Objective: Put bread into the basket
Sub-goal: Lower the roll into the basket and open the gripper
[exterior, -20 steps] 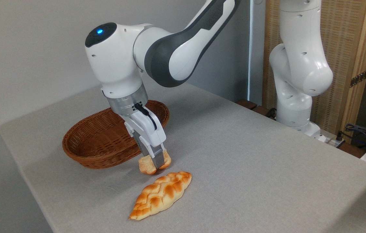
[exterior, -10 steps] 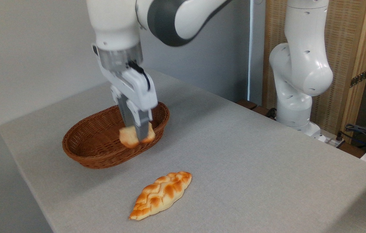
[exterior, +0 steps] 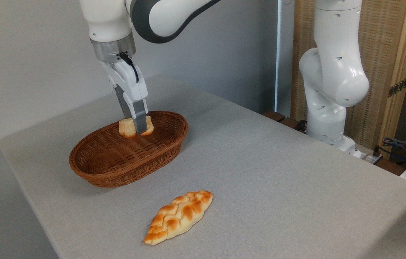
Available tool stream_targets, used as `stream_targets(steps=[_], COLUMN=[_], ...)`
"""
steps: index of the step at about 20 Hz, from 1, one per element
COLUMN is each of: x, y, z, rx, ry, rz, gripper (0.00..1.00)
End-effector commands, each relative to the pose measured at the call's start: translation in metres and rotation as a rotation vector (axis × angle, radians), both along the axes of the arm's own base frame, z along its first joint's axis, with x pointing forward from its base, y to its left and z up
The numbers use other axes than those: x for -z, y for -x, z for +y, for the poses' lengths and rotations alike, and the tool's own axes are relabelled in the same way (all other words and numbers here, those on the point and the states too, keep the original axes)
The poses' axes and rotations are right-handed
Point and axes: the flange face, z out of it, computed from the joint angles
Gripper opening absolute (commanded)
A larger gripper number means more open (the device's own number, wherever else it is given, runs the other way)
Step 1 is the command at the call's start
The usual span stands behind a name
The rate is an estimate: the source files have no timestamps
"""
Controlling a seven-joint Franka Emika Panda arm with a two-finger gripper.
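Fixed camera, only view: the pincer (exterior: 135,128) was opening around the bun (exterior: 135,127), fingers pointing nearly straight down, one finger across the bun's front face. The bun hung above the basket (exterior: 116,172) — over the inner floor near the middle. I couldn't tell how much air was left between bun and weave; it looked clear of the floor and of the rim.

Relation that mattered: the drop target lay directly below the pincer, so all that remained was probably to finish the release — no sideways travel needed. The basket's long axis ran from near-left to far-right, and there was spare room down-left of the bun.

The braided loaf (exterior: 178,217) lay on the worktop (exterior: 278,180) well apart from the basket, nearer the camera, out of the way. The arm's base (exterior: 327,122) stood at the right edge.
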Motion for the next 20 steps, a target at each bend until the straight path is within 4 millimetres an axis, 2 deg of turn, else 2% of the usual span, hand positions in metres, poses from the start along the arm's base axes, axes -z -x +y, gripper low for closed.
stream_targets(steps=[1, 10, 13, 14, 18, 20], x=[-0.007, -0.008, -0.012, -0.014, -0.026, -0.031], y=[-0.003, -0.005, -0.007, -0.009, -0.026, -0.028], z=[0.004, 0.008, 0.019, 0.025, 0.092, 0.120], rx=[-0.011, -0.014, -0.029, -0.032, -0.115, -0.066], ry=[0.002, 0.000, 0.003, -0.012, -0.048, -0.045], rz=[-0.007, -0.008, -0.017, -0.027, -0.065, -0.083], gripper=[1.00, 1.00, 1.00, 1.00, 1.00, 1.00])
